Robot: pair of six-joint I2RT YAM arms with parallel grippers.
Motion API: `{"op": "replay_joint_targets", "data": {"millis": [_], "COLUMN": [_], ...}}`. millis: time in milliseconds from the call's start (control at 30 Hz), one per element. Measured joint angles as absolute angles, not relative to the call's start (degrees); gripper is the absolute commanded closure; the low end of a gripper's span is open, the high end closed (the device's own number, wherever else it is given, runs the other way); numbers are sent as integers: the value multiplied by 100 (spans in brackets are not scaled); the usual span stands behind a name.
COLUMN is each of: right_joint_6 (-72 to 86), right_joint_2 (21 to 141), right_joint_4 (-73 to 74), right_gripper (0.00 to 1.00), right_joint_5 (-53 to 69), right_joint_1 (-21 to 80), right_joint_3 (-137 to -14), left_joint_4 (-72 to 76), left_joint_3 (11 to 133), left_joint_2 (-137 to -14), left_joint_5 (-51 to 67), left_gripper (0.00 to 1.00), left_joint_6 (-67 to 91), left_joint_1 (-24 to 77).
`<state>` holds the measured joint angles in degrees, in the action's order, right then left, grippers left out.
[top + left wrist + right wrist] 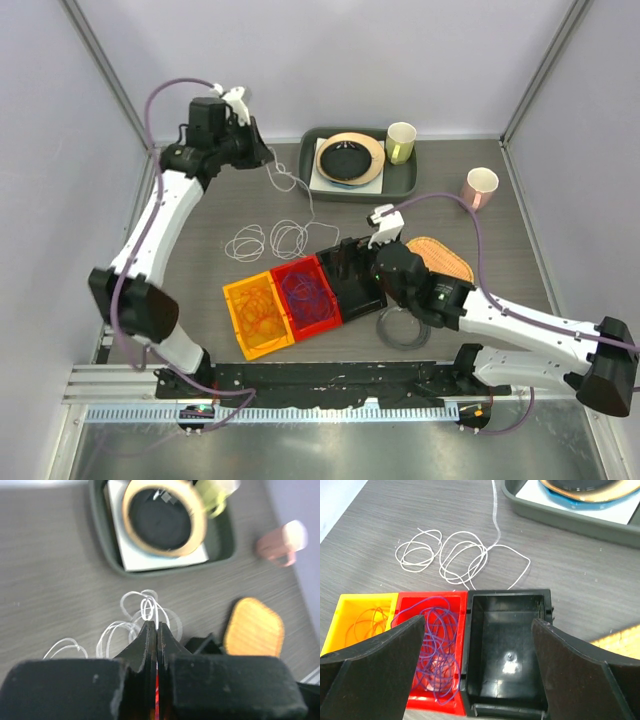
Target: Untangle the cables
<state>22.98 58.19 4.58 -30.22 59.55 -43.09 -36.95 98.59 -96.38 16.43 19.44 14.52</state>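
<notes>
My left gripper point(262, 155) point(153, 625) is shut on a strand of the white cable point(147, 607), raised at the back left. From it the white cable point(282, 185) runs down to two loose coils point(462, 557) on the table. A purple cable point(437, 645) point(308, 290) lies in the red bin point(432, 597). An orange cable point(367, 622) lies in the yellow bin point(240, 300). My right gripper point(479, 622) point(355, 270) hovers open over the empty black bin point(510, 594), holding nothing.
A grey tray point(405, 185) with a plate and a yellow-green cup point(400, 142) stands at the back. A pink cup point(478, 186) and an orange woven mat point(445, 258) sit to the right. A clear ring point(403, 328) lies by the black bin.
</notes>
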Motion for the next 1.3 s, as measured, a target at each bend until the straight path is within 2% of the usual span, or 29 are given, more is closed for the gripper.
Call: {"op": "replay_joint_targets", "data": {"millis": [167,400,633,867,1000,1067,1100,1133,1300], "right_joint_6": [1280,-108,-408,-674,-740,-703,-683,-637,-327], "right_joint_2": [6040,6528,7518,8722,9428,9771,9942,10073,10154], "right_joint_4": [-320,-1323,-2082,-3068,-3472,-3577,-3625,-3642,-3621], "right_gripper": [6,6,7,7,24,54,74,99,99], "right_joint_5": [-2458,-1765,-1584,-458,-14,113,158,187,200], "right_joint_1": [5806,5756,5605,5137,4947,4890,4871,4853,4814], "right_joint_3": [-4359,-4910,-5369,-5369,-5516,-5717,-5826,-5911,-5986], "left_joint_4": [-3472,-3376,-3234,-3116,-3107,-3107,-3109,-3111,-3221], "left_joint_3": [10136,10224,10224,10309,10309,10309,10309,10309,10344], "left_joint_2": [-8554,-7950,-7382,-6943,-6801,-6748,-6724,-6698,-6663], "left_joint_5": [1590,1603,1586,1605,1649,1649,1649,1647,1155], "left_gripper": [100,100,100,100,100,100,100,100,100], "left_joint_6": [2128,2451,2825,3011,3079,3107,3109,3109,3074], "left_joint_1": [1629,1737,1800,1804,1804,1804,1804,1804,1806]}}
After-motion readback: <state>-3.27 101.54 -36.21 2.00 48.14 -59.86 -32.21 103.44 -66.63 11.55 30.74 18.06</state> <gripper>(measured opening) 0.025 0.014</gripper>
